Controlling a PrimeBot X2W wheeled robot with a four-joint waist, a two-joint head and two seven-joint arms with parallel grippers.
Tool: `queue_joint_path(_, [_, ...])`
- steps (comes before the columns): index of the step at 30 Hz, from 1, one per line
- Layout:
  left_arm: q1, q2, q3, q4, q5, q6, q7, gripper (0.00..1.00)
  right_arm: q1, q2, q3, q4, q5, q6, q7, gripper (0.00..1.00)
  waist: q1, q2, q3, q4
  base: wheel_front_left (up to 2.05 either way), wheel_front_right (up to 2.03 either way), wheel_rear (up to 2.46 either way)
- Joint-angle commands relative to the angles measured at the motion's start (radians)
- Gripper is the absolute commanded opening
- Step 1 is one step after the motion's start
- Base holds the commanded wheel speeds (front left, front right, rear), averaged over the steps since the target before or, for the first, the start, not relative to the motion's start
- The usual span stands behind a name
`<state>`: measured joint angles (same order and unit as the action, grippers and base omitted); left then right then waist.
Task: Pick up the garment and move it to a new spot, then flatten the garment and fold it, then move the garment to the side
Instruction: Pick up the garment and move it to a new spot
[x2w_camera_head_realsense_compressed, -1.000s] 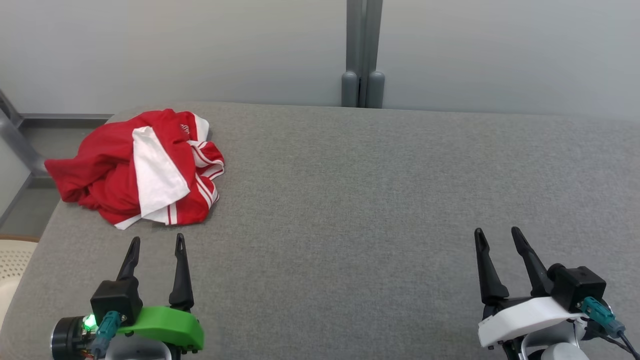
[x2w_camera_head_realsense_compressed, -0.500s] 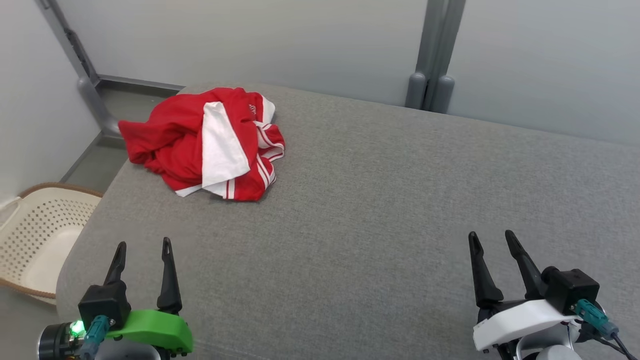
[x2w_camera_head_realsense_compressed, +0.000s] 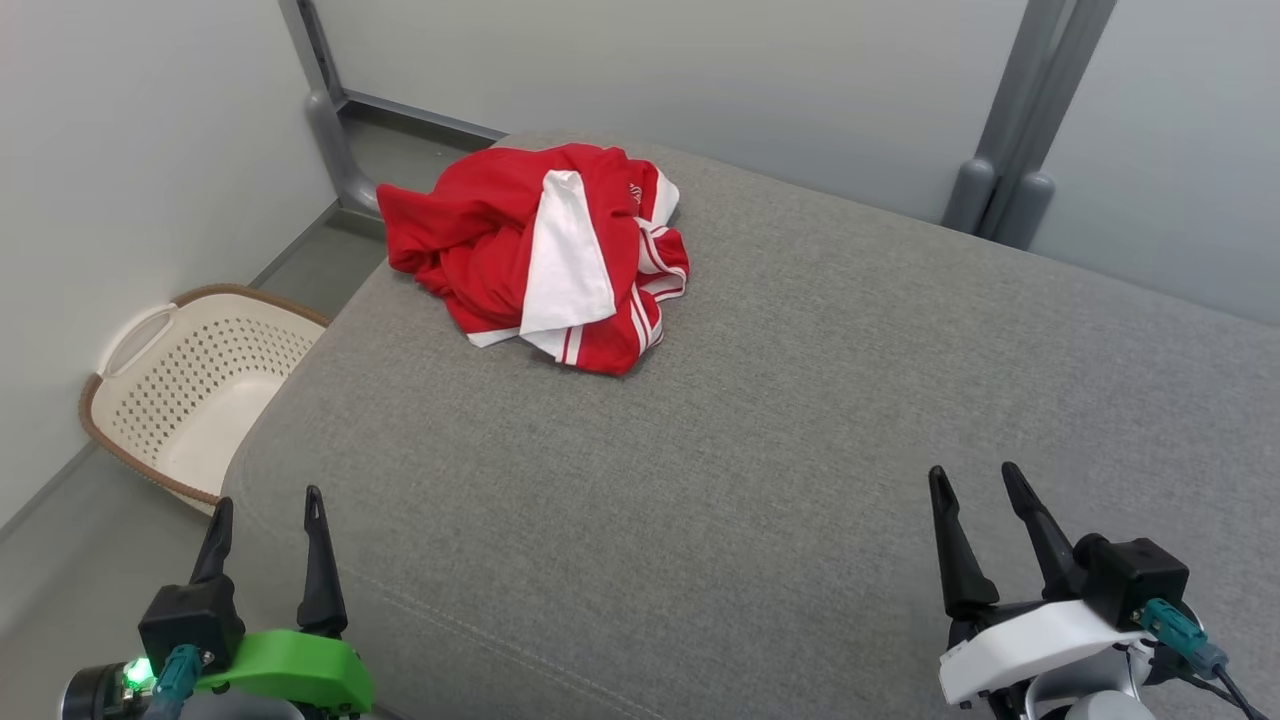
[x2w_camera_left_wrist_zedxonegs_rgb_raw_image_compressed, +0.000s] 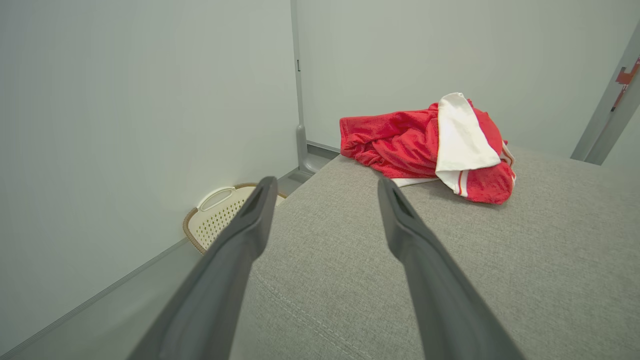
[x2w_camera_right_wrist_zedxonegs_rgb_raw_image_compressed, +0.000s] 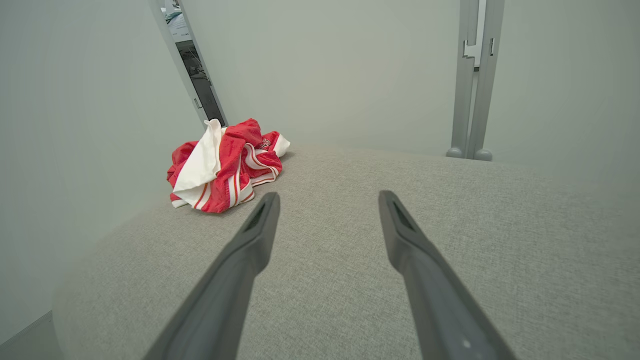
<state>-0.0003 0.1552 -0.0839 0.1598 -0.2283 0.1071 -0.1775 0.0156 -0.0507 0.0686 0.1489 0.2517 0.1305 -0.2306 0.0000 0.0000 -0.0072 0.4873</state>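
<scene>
While the red-and-white garment (x2w_camera_head_realsense_compressed: 540, 255) lies crumpled at the far left corner of the grey cushion (x2w_camera_head_realsense_compressed: 800, 420), well apart from both, the left gripper (x2w_camera_head_realsense_compressed: 265, 505) and right gripper (x2w_camera_head_realsense_compressed: 978, 478) hover empty with jaws wide, apparently readied for the pick-up.

Bright, even light; soft shadows.

A grey fabric-covered bed (x2w_camera_head_realsense_compressed: 800, 420) carries a crumpled red and white garment (x2w_camera_head_realsense_compressed: 470, 240) at the bed's far left corner. Beside the bed's left edge, a cream basket (x2w_camera_head_realsense_compressed: 160, 385) stands on the floor (x2w_camera_head_realsense_compressed: 70, 570).
</scene>
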Motion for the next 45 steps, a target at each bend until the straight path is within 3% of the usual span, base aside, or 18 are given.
queue_joint_path(1, [0.014,0.005,0.005,-0.002,-0.002,0.007,-0.009,1.0,-0.008,-0.001,0.006,0.003,-0.003,0.0,0.002,1.0,0.0,0.0,0.008,0.023,0.0,0.0,0.0])
queue_joint_path(13, [0.003,0.004,-0.003,0.013,-0.014,0.012,-0.015,1.0,-0.015,-0.006,0.012,0.017,0.007,0.0,-0.002,1.0,0.0,0.0,0.009,0.019,0.0,0.0,0.0])
queue_joint_path(18, [-0.056,0.018,-0.012,0.017,-0.008,0.0,-0.001,1.0,-0.027,-0.019,0.014,0.008,-0.003,0.0,0.006,1.0,0.0,0.0,0.032,-0.018,0.0,0.0,0.0])
queue_joint_path(24, [-0.199,0.032,-0.002,0.032,-0.022,-0.015,-0.005,1.0,-0.056,-0.055,0.013,-0.018,-0.007,0.0,0.026,1.0,0.0,0.0,0.097,-0.102,0.0,0.0,0.0])
queue_joint_path(36, [-0.579,0.103,0.011,0.079,-0.026,-0.055,0.048,1.0,-0.148,-0.142,-0.042,-0.091,0.011,0.0,0.042,1.0,0.0,0.0,0.319,-0.356,0.0,0.0,0.0])
queue_joint_path(45, [-0.815,0.139,0.015,0.198,-0.062,-0.097,0.119,1.0,-0.197,-0.17,-0.091,-0.103,0.022,0.0,0.022,1.0,0.0,0.0,0.428,-0.456,0.0,0.0,0.0])
